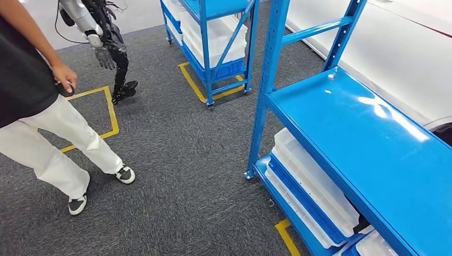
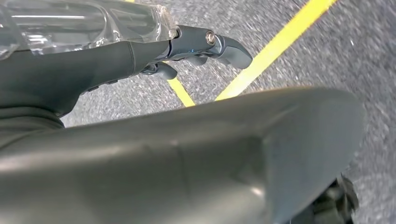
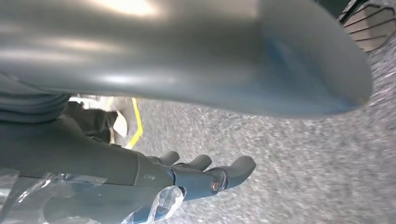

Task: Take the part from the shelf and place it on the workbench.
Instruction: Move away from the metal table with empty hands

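Shelf (image 1: pixel 368 144), blue steel, nearest thing in the head view, low right. Top board glossy, catching ceiling light. Its long axis runs on a diagonal, from near right to far left. On the lower level lie stacks of white and blue trays (image 1: pixel 314 186), flat, side by side along the shelf. Part: cannot tell which tray holds it.

Left hand (image 2: pixel 116 53) hangs over the floor, released, grasping nothing. Its fingers (image 2: pixel 224 46) lie loosely curved, and clear film wraps its back. Right hand (image 3: pixel 140 179) likewise slack and holding nothing, its fingers (image 3: pixel 233 168) stretched out side by side, with crumpled clear film on its back.

Floor (image 1: pixel 186 160): grey short-pile carpet, marked with yellow tape (image 1: pixel 287 237); 1 strip sits just beside the shelf's near foot. Both wrist views show the same carpet and tape.

Left of the shelf, well apart from it, a person (image 1: pixel 37 106) stands in a black top, white trousers and black-and-white shoes, 1 hand lowered at the side over a taped square.

Farther back, a 2nd rack (image 1: pixel 213 48), also blue, stands inside a taped corner, stacked with white trays. Far left, another robot (image 1: pixel 104 42): silver arm, hand hanging, dark legs on the carpet. Behind the shelf, at right, a white glossy panel (image 1: pixel 394 48).
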Robot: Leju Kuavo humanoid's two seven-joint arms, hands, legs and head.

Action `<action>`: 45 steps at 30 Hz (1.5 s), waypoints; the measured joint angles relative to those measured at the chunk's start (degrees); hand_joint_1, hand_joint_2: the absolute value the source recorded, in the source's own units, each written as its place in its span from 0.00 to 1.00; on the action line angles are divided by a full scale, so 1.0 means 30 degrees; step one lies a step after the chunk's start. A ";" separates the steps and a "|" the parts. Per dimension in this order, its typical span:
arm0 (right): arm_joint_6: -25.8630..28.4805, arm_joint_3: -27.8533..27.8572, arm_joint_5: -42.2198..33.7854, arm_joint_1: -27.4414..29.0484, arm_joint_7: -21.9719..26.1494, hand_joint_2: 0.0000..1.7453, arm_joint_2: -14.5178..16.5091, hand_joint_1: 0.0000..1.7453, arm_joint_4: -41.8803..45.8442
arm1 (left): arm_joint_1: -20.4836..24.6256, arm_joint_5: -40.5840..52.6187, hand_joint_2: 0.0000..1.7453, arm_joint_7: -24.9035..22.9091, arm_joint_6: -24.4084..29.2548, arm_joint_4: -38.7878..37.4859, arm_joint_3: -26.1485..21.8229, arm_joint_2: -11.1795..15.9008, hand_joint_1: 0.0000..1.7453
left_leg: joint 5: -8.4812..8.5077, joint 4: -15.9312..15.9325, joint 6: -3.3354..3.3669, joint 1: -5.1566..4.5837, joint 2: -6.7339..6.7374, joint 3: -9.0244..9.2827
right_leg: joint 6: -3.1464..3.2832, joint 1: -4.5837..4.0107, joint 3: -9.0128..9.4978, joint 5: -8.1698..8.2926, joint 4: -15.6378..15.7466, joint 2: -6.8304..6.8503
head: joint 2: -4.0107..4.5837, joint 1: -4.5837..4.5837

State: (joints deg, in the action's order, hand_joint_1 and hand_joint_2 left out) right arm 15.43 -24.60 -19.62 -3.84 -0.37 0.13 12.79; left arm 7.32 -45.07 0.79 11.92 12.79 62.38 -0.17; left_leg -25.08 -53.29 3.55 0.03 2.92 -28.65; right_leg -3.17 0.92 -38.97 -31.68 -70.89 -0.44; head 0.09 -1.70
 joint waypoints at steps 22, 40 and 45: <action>0.0029 0.0018 -0.0339 -0.0011 -0.0268 0.00 0.0115 0.00 -0.0016 | -0.0017 0.0067 0.00 -0.0250 -0.0035 0.0002 0.0009 0.0036 0.00 | -0.0222 -0.0259 -0.0469 -0.0019 -0.2059 0.0024 | 0.0595 -0.0149 0.2280 0.2490 0.5260 -0.2385 | 0.0000 -0.0089; 0.0117 0.0018 -0.0648 -0.0079 -0.0227 0.00 0.0035 0.00 -0.0046 | -0.0004 0.0060 0.00 -0.0235 -0.0040 0.0000 0.0022 -0.0007 0.00 | -0.1060 -0.1173 -0.1091 0.0254 0.0456 -0.0030 | 0.0498 0.0240 0.2304 0.2021 0.4798 0.0708 | 0.0000 -0.0047; 0.0117 0.0018 -0.0694 -0.0121 -0.0273 0.00 0.0044 0.00 -0.0046 | -0.0142 0.0062 0.00 -0.0257 -0.0040 0.0000 0.0033 -0.0007 0.00 | -0.3294 -0.6435 -0.1079 0.0259 -0.0690 -0.2491 | 0.0989 0.0075 0.1998 0.2274 0.4804 -0.0655 | 0.0000 -0.0087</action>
State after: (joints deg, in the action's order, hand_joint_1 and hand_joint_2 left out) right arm 15.78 -24.55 -21.70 -4.20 -1.19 0.26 12.66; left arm 6.90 -44.89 0.02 11.80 12.79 62.48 -0.20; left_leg -34.96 -72.60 0.31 0.81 0.85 -36.12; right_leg -0.20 1.14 -32.98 -24.86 -56.48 -2.41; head 0.09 -1.97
